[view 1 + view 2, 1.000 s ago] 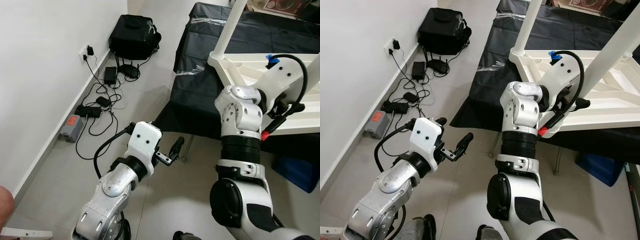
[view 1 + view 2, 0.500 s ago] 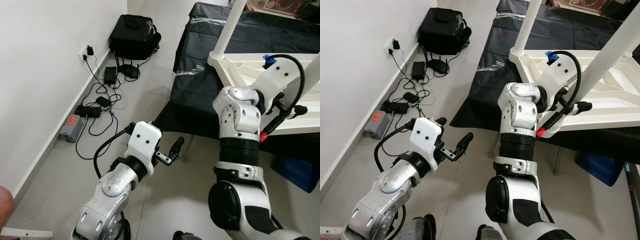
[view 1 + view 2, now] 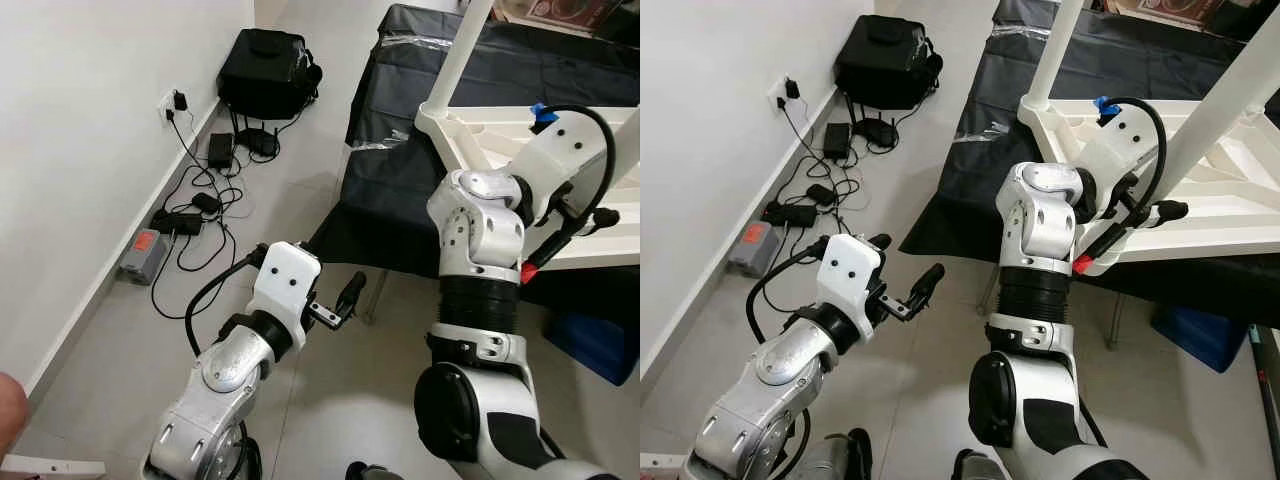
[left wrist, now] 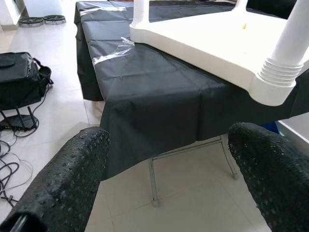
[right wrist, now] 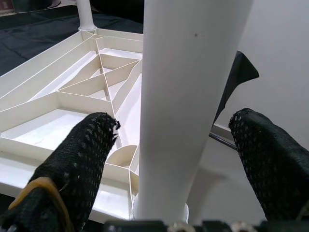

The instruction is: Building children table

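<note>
Left tool (image 3: pixel 345 300): nearest the robot, idle over the floor, its two fingers spread apart and holding nothing; the black-draped worktop (image 4: pixel 159 96) lies ahead of it.

Right tool (image 5: pixel 169 159): raised at the near edge of the children table (image 3: pixel 1200 215), fingers parted on either side of a white leg (image 5: pixel 188 96), not yet pressing on it.

Step in hand, as I judge it: seating this leg in its corner socket.

Doing it well: centre the leg between the pads (image 5: pixel 79 159), close squarely, keep it straight over the socket, then push along its length; a tilted leg would likely bind.

Table: upside down on the worktop beyond the right tool, ribbed underside facing up.

Leg axis: roughly upright, free end pointing up, base in the corner socket.

Far leg (image 3: pixel 1053 50): beyond the right tool, standing at the far corner.
</note>
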You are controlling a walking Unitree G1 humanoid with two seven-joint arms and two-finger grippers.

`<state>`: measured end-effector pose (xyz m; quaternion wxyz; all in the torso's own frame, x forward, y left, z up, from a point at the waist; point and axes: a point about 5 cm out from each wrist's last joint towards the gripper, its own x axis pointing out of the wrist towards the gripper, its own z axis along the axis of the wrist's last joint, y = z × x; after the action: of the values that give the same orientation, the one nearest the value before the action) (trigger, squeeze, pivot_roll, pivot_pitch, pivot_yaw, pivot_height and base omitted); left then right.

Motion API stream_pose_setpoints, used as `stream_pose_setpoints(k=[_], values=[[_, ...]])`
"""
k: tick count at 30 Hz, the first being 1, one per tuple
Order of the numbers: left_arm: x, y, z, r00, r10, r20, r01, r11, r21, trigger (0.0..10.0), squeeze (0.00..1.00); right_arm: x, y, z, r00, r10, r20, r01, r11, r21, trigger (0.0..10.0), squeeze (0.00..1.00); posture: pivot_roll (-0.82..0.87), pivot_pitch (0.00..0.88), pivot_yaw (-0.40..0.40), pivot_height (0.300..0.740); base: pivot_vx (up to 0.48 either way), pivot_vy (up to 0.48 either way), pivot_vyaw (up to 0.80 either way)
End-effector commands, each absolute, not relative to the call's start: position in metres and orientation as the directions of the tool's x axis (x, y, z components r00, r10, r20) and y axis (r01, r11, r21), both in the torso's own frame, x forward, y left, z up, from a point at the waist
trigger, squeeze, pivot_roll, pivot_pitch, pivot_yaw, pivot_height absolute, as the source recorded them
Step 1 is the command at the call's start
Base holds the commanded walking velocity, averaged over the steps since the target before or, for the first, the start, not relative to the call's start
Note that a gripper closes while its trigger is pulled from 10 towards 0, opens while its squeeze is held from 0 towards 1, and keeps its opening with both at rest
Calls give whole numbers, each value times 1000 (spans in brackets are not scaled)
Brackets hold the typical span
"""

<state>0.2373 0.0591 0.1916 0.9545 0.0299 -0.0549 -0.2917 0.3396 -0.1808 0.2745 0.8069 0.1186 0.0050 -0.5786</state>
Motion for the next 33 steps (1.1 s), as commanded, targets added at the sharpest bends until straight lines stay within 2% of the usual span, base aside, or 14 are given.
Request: stream_pose_setpoints(k=[1, 18, 25, 29, 33], values=[[238, 58, 188, 822, -564, 78, 558, 825, 84, 10000, 0, 334, -180, 273, 318, -937, -141, 939, 292, 180, 10000, 0, 115, 187, -85, 740, 0, 0, 0], [237, 57, 188, 825, -560, 79, 555, 828, 82, 10000, 0, 326, -173, 264, 359, -920, -154, 928, 335, 164, 10000, 0, 108, 174, -81, 740, 0, 0, 0], [237, 56, 188, 821, -565, 83, 559, 825, 83, 10000, 0, 319, -165, 258, 400, -902, -160, 914, 380, 143, 10000, 0, 107, 169, -80, 740, 0, 0, 0], [238, 56, 188, 820, -566, 84, 560, 824, 85, 10000, 0, 308, -154, 248, 464, -872, -154, 885, 454, 101, 10000, 0, 103, 167, -78, 740, 0, 0, 0], [238, 56, 187, 820, -566, 84, 560, 824, 85, 10000, 0, 307, -152, 245, 492, -856, -156, 870, 484, 92, 10000, 0, 102, 166, -77, 740, 0, 0, 0]])
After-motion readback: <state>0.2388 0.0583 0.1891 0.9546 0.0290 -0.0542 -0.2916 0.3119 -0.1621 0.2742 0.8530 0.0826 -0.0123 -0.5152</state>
